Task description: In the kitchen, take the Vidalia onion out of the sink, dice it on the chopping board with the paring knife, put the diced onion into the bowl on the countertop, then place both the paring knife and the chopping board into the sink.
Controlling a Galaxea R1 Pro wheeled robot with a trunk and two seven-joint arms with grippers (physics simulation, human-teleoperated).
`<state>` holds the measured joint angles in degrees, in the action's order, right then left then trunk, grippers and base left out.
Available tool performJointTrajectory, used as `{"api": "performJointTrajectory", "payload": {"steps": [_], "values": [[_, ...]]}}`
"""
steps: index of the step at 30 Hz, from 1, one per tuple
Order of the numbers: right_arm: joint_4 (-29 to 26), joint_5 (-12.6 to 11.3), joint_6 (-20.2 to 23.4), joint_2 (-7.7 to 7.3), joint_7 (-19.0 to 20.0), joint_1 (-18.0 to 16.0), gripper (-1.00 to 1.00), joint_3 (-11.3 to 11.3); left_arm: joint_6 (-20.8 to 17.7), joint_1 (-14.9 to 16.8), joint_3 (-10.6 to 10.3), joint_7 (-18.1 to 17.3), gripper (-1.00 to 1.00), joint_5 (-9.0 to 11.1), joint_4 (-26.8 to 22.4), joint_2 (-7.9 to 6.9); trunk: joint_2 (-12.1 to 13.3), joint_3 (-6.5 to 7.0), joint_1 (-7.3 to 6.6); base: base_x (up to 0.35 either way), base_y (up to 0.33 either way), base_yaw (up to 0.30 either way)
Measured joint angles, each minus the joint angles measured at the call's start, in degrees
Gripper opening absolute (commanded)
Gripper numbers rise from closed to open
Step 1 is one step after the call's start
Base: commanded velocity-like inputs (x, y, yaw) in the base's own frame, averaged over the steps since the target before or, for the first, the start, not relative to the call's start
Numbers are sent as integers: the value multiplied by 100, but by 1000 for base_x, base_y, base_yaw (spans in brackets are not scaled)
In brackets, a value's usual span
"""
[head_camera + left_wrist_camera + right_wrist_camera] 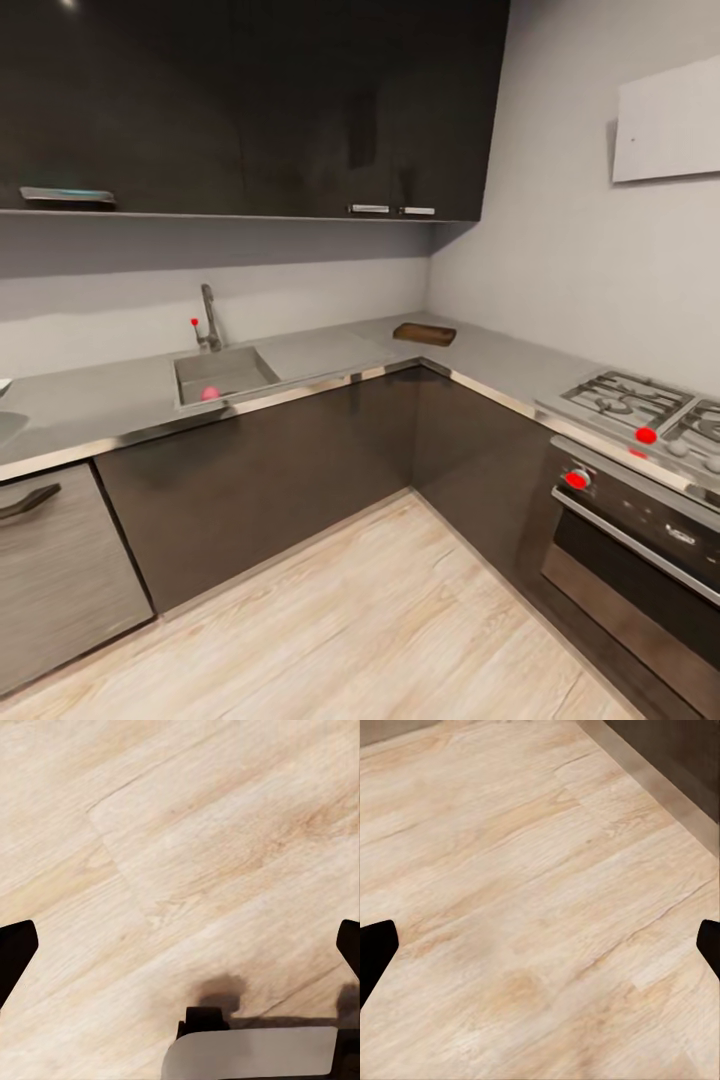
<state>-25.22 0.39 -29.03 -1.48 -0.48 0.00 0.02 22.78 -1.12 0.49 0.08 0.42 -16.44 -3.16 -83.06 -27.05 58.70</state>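
From across the kitchen, the head view shows the grey countertop (330,352) running in an L along two walls. The steel sink (238,368) is set into it, under a chrome faucet (208,318) with a red knob. The small pink Vidalia onion (210,393) lies in the basin near its front wall. The brown chopping board (424,333) rests in the counter's far corner. The paring knife is out of view. I cannot make out the bowl. My left gripper (180,952) and right gripper (540,952) both hang open over the wooden floor, holding nothing.
A stove (640,410) with red knobs and an oven stands at the right. A grey appliance door (60,560) is at the left. Dark cabinets (280,470) run under the counter and dark wall cabinets (250,100) above. Light wood floor (380,620) lies between me and the counter.
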Motion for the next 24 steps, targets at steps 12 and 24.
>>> {"api": "performJointTrajectory", "payload": {"steps": [12, 24], "values": [[89, 0, -69, -36, 5, 0, 100, -1, 8, 0, -8, 0, 100, -10, 0, 8, 0, 0, 3, 54, 0, 0], [221, 0, -74, -20, 8, 0, 100, -10, 10, 0, -2, 0, 100, -9, -8, -8, 0, 0, 3, 0, 0, 0]]}}
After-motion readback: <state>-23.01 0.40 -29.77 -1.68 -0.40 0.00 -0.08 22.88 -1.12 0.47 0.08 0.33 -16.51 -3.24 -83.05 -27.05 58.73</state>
